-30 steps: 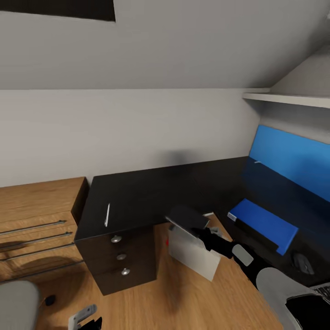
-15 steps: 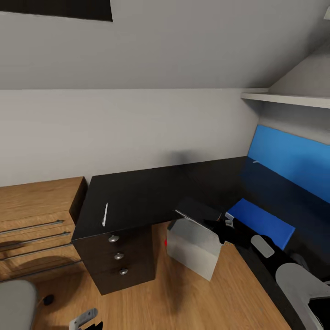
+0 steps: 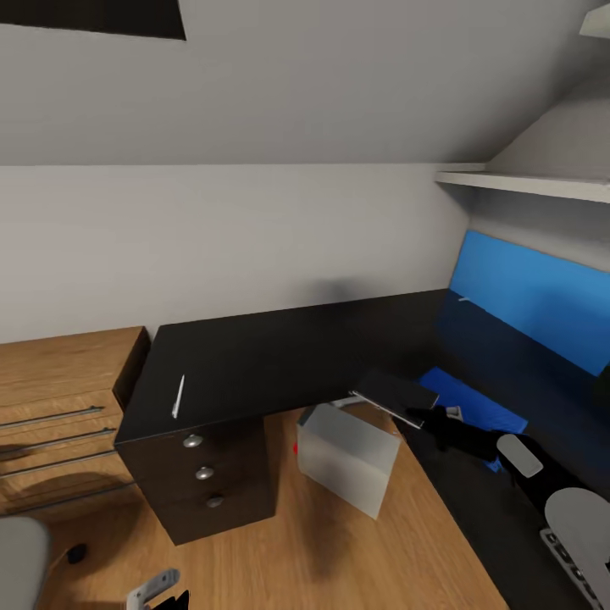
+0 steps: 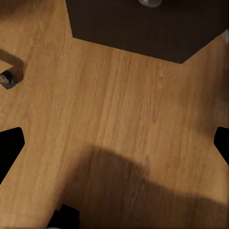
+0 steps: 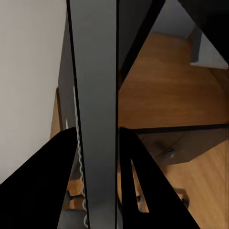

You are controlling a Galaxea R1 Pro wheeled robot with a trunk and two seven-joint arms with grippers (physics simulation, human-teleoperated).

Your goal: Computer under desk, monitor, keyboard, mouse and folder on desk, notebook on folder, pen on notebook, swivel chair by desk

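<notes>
Head view: the right gripper (image 3: 421, 414) pinches the notebook (image 3: 395, 391), a thin dark rectangle held over the inner corner of the black L-shaped desk (image 3: 280, 356), just left of the blue folder (image 3: 471, 403) lying on the desk's right wing. In the right wrist view the black fingers (image 5: 55, 176) press on both sides of the notebook's pale edge (image 5: 98, 119). The pen (image 3: 178, 396) lies on the desk's left end, above the drawer unit (image 3: 203, 483). The grey computer (image 3: 347, 457) stands on the floor under the desk's corner. The left gripper's (image 4: 114, 138) tips sit wide apart over the wooden floor (image 4: 119, 119).
</notes>
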